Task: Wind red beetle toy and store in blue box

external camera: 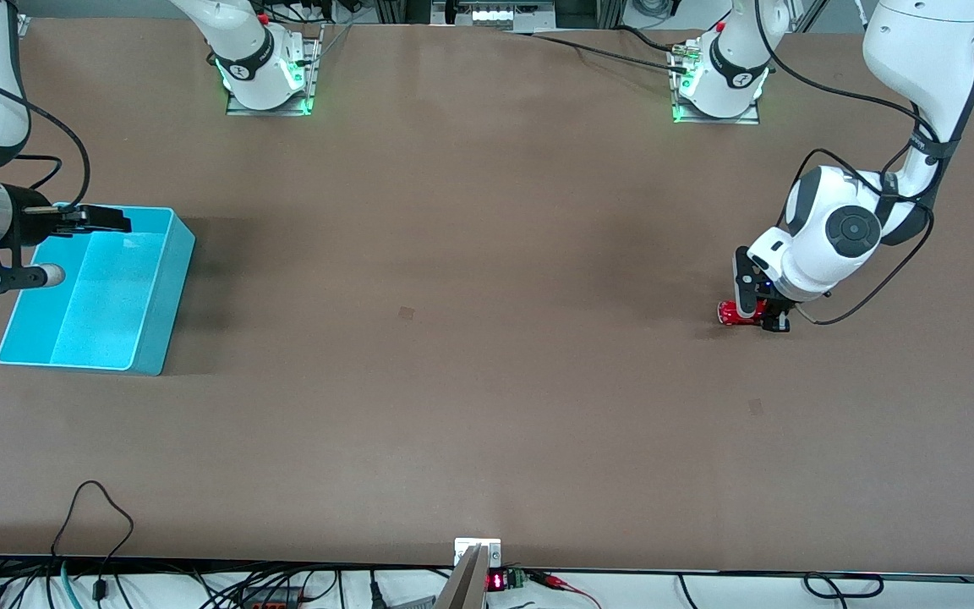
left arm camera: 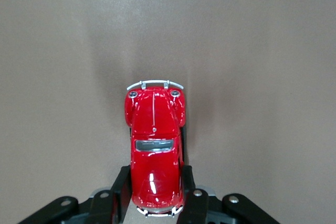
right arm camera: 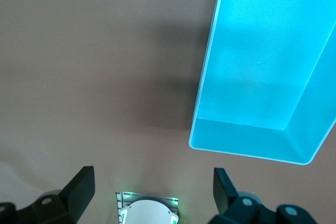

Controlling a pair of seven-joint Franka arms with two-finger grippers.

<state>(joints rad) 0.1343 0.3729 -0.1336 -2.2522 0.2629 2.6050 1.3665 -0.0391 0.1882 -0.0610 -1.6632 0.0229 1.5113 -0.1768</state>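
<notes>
Blue box (external camera: 128, 338) sits empty; left gripper (left arm camera: 154, 195) clasps red beetle toy (left arm camera: 154, 150).

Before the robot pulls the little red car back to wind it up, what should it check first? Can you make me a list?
1. Is the tiny glossy red beetle toy car between the left gripper's fingers? Ok: a finger presses each side of its body at one end.
2. Are the car's wheels on the brown table? Ok, as far as the front view shows.
3. Is the bright cyan-blue plastic box empty and open? Ok: nothing lies inside.
4. Is the box out of the car's way? Ok: it sits at the right arm's end of the table, the car at the left arm's end.
5. Is the right gripper out of the way? Ok: it hangs open over the table, beside the box.
</notes>
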